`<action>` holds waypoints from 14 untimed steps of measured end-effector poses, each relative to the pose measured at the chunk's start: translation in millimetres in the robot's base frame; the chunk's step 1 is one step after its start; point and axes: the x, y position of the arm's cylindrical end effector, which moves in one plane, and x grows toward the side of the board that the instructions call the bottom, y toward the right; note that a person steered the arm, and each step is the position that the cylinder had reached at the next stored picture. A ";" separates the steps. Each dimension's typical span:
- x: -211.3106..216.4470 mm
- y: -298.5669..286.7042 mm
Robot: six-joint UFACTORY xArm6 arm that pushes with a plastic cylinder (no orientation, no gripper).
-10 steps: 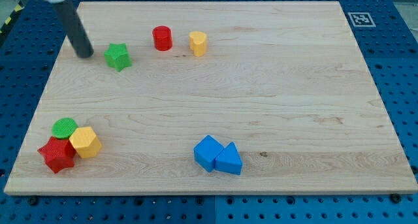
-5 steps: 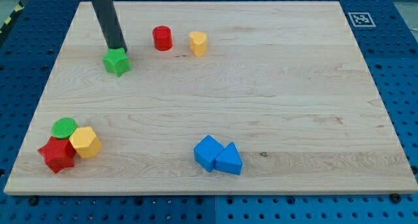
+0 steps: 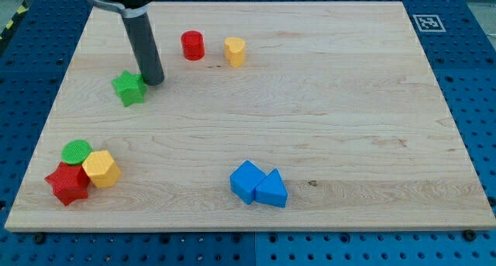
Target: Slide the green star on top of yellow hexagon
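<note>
While my tip [image 3: 155,81] sits in the upper left of the frame, touching or just beside the right edge of the green star [image 3: 129,88], the tool itself is only a plain dark rod: it has nothing to clench or release and grasps nothing, it can only push. The green star lies on the wooden surface [image 3: 325,119], well apart from the yellow hexagon [image 3: 101,169], which waits in the lower left of the frame.

That hexagon is packed in a tight cluster, touching the green cylinder [image 3: 76,151] above it and the red star [image 3: 67,183] to its left. The star must travel down the frame and slightly left to reach it.

From here I judge the main risk to be direction. With my tip on the star's right side, a push sends it toward the left edge of the surface rather than down, and it could slide off. The star's points also give an uneven contact, so it may spin and slip past my tip. Arriving too far left, it would strike the green cylinder first and scatter the cluster, shifting the hexagon itself.
</note>
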 end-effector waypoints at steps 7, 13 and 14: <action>36.3 -53.3; 50.3 -92.6; 54.1 -70.2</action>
